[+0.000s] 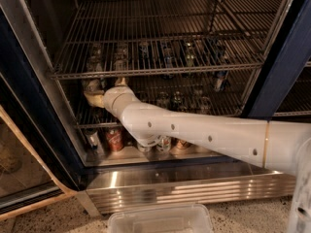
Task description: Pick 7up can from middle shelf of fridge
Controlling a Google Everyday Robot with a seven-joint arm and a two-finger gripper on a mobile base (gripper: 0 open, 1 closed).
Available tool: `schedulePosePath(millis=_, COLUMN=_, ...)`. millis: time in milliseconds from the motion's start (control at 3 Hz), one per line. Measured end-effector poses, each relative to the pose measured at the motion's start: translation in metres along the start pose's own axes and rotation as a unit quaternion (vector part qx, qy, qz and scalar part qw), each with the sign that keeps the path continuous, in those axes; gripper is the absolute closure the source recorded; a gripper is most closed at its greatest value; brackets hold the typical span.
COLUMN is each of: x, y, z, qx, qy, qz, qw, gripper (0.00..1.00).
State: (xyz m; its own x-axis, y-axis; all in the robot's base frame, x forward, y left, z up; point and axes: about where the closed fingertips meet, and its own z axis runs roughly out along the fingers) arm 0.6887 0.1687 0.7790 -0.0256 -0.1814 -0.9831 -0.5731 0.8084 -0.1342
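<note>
The 7up can (pixel 90 85), a small whitish-silver cylinder with a shiny top, stands at the far left of the middle shelf (pixel 224 108), a silver wire-grid rack, close to the steel side wall of the fridge (pixel 184 186). The cream-coloured gripper (pixel 99 92) sits right against the can and partly hides it. It has not closed on the can; the smooth white arm (pixel 204 132) slants in from the lower right.
</note>
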Motion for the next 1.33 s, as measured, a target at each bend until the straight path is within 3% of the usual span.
schedulePosePath(millis=667, x=0.005, y=0.009, z=-0.020, qx=0.004, qy=0.013, qz=0.020, qw=0.9997, gripper=0.25)
schedulePosePath(millis=1333, x=0.010, y=0.024, z=-0.005, qx=-0.005, qy=-0.008, qz=0.039, qw=0.9992, gripper=0.30)
